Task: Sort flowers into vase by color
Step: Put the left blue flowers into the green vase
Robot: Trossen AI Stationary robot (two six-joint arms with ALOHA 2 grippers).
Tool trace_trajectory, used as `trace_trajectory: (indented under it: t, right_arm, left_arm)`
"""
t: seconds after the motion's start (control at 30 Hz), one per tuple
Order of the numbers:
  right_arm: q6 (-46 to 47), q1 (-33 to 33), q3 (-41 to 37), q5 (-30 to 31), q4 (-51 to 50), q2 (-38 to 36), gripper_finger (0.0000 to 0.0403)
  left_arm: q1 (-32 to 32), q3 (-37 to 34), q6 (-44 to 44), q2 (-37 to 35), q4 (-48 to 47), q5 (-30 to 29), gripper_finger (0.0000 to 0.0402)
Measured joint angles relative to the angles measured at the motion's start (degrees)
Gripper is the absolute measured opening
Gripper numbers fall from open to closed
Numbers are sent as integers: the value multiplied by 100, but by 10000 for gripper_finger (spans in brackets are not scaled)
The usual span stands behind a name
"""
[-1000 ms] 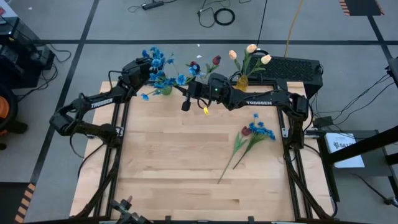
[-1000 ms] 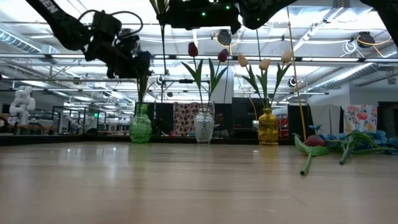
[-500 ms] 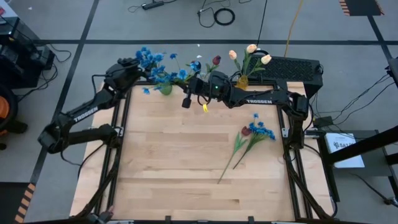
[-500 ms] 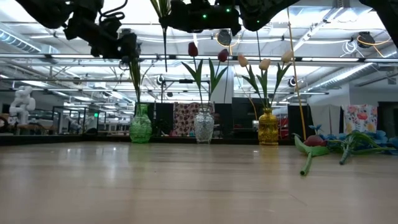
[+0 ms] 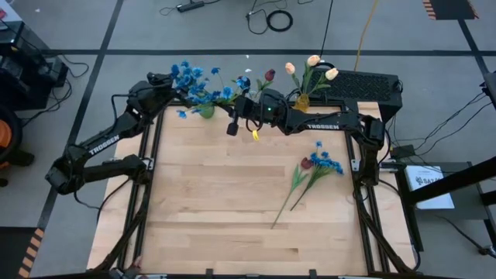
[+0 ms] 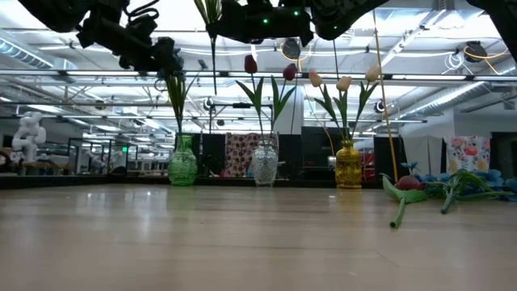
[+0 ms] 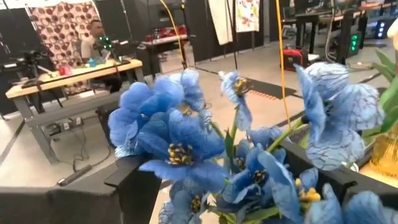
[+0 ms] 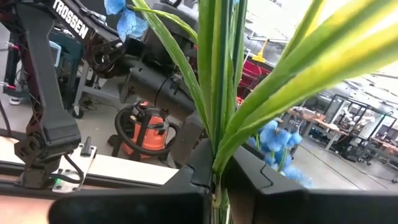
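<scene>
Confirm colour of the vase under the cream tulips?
Amber yellow vase; clearest in the low view.

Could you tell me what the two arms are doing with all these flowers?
The robot is sorting artificial flowers by color into three vases at the table's far edge. The left gripper is open among the blue flowers standing in the green vase. The right gripper is shut on a green stem near the clear vase. Cream tulips fill the yellow vase; more loose flowers lie on the table.
</scene>
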Motion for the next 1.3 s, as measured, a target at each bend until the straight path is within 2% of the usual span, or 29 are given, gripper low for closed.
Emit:
trace_trajectory:
  t: [0.17,0.3,0.47,0.6,0.87,1.0,1.07,1.17,1.3]
  right_arm:
    - [27,7,0,0,1,0,18]
    - [40,7,0,-2,-74,0,18]
    - [39,7,0,-2,-144,0,18]
    - [39,7,0,-2,-157,0,18]
    - [192,-13,0,21,119,0,18]
    - [749,-118,0,34,469,0,18]
    - [800,-149,0,19,492,-2,18]
    - [803,-158,0,-118,478,-2,18]
    - [926,-157,0,-872,444,-2,18]
  left_arm:
    - [0,0,-8,33,189,60,292]
    - [-4,49,-167,14,-12,325,324]
    - [0,111,-150,15,-372,-93,377]
    - [-3,111,-126,-204,-341,-252,386]
    - [-329,117,-164,-1304,-241,642,386]
    - [-667,118,-160,-1720,-286,1784,386]
    - [-837,120,-166,-1767,-343,2204,386]
    - [-1056,122,-62,-1700,-729,2396,386]
    - [-1334,-26,187,-1383,-803,2407,386]
